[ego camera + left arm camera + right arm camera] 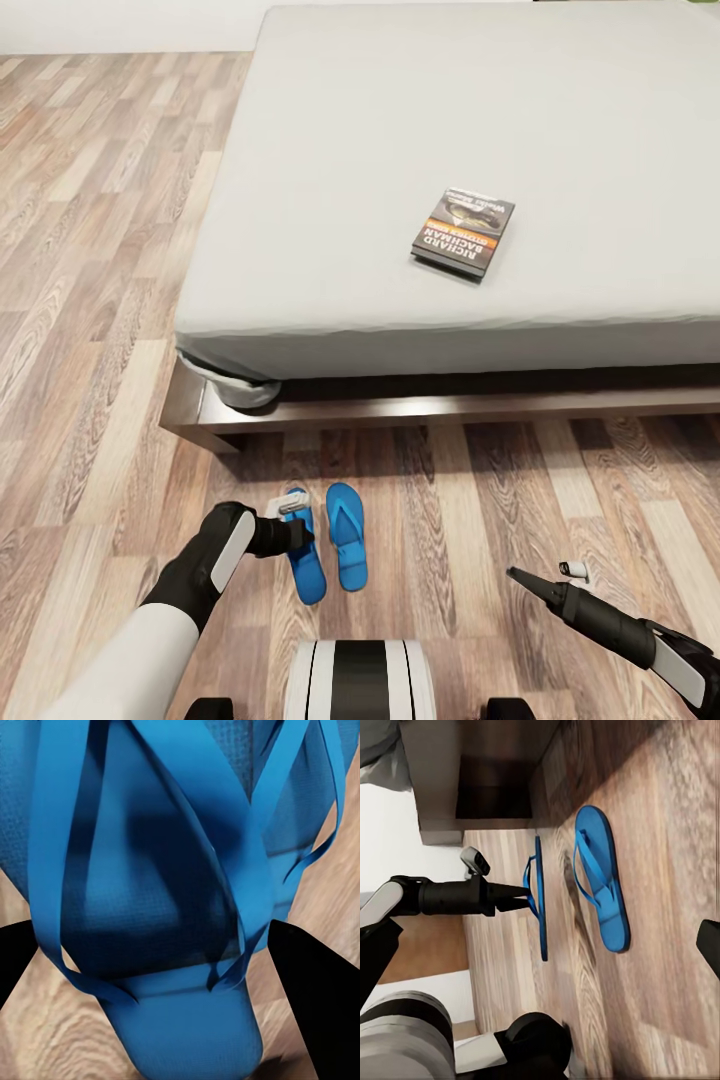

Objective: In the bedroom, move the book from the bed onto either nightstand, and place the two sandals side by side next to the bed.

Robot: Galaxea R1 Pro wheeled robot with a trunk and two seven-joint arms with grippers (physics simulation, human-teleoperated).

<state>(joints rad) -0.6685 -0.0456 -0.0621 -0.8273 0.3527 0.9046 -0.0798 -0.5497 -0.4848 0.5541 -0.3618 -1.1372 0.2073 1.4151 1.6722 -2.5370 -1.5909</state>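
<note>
Here, in the head view, the bed [330,200] takes up the upper part of the scene, its grey mattress resting on a dark frame [400,410]. The book [463,231] lies flat on the mattress, near the edge that faces the robot and toward the right. On the plank floor [90,300] before the bed sit two blue sandals. The right sandal [347,534] lies flat, toe toward the bed. The left sandal [304,550] is just beside it, partly covered by the left pincer [297,533], which reaches in from the left at about the strap. The right pincer [520,577] hovers over bare floor, well apart from both sandals, with a small white piece [574,570] close by it. Whether its fingers are apart or together cannot be told here.

In the left wrist view, the left sandal [172,900] is very close, its sole and blue straps [225,855] across the frame. Two dark fingers [315,1005] stand on either side of it with the straps between them; the pincer appears clamped on the sandal at the strap.

In the right wrist view, the left pincer [521,894] meets the left sandal [540,900], which is seen edge on, tilted up from the floor. The right sandal [600,881] lies flat beside it, a narrow strip of floor between them. The bed frame [487,787] stands beyond.
</note>
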